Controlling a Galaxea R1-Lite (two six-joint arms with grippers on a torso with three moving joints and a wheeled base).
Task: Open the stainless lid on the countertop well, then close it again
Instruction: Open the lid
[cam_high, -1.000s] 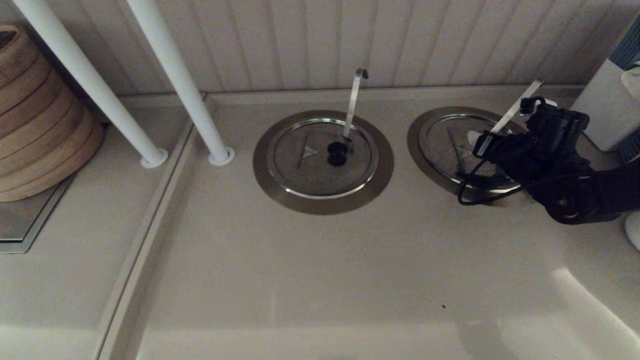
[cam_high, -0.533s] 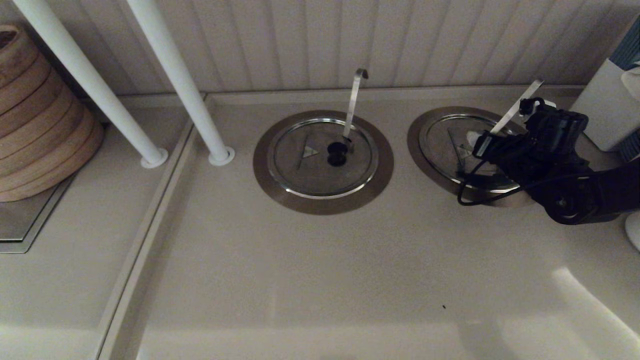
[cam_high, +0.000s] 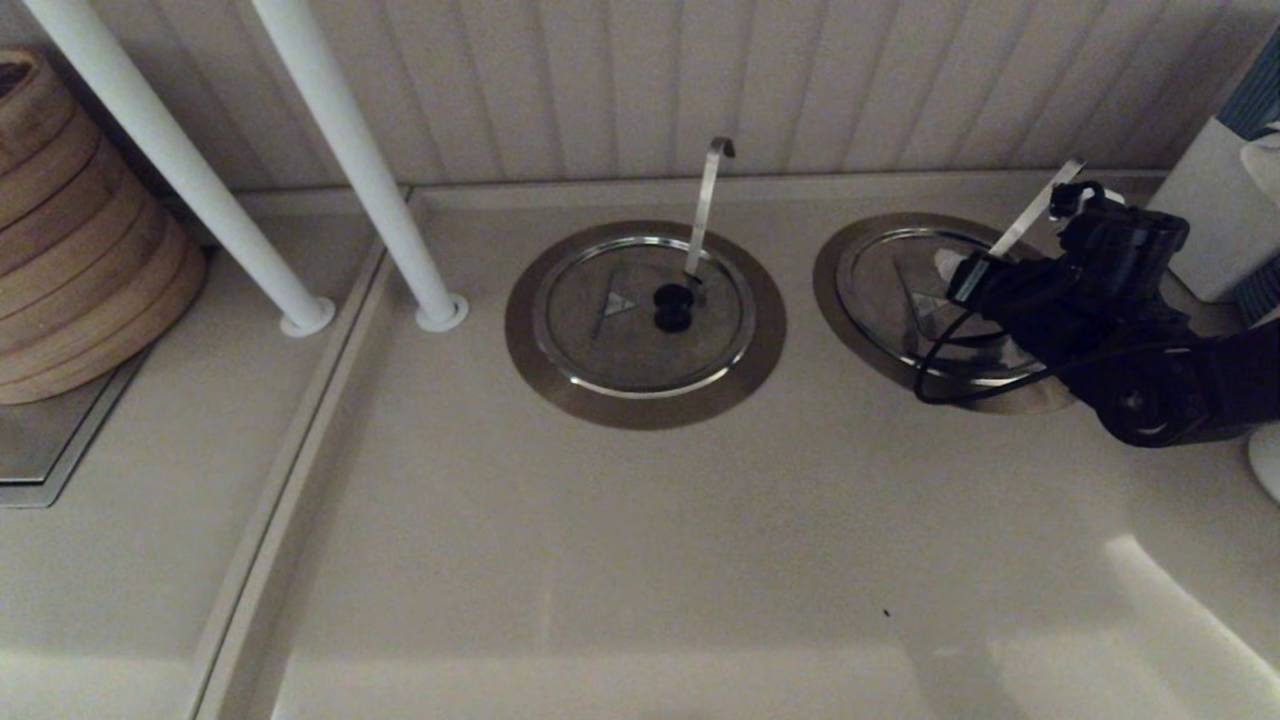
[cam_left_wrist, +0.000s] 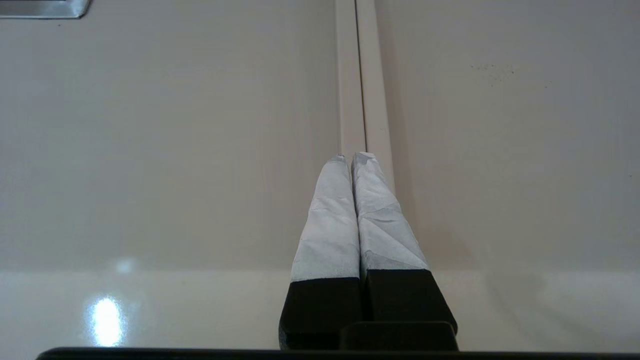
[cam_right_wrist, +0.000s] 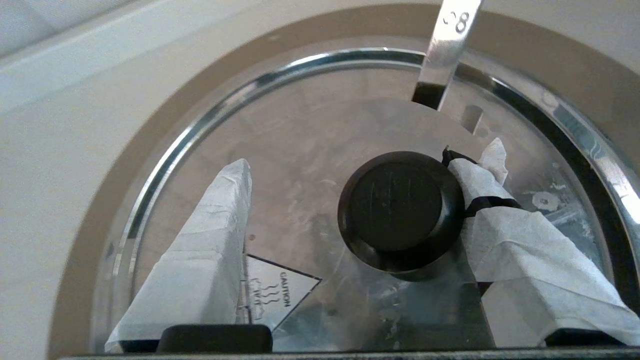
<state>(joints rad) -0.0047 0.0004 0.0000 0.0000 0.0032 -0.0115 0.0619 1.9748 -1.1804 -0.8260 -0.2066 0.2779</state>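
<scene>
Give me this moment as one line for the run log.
right gripper: open, straddling knob of stainless lid | lid: seated on countertop well | left gripper: shut, parked over counter

2 round stainless lids: stainless lid (cam_high: 925, 295) with slanting ladle handle (cam_high: 1035, 208), twin lid (cam_high: 640, 315) with upright hook-tipped handle (cam_high: 705, 205). 2 flat steel collars: countertop well (cam_high: 835, 275), twin collar (cam_high: 535, 365). 2 black knobs seen, one per lid (cam_right_wrist: 400, 210) (cam_high: 673, 305). 2 white poles (cam_high: 170, 160) (cam_high: 350, 150). 1 stack of bamboo steamers (cam_high: 70, 240). 2 tools: right tool (cam_right_wrist: 360, 200), left tool (cam_left_wrist: 354, 160).
</scene>
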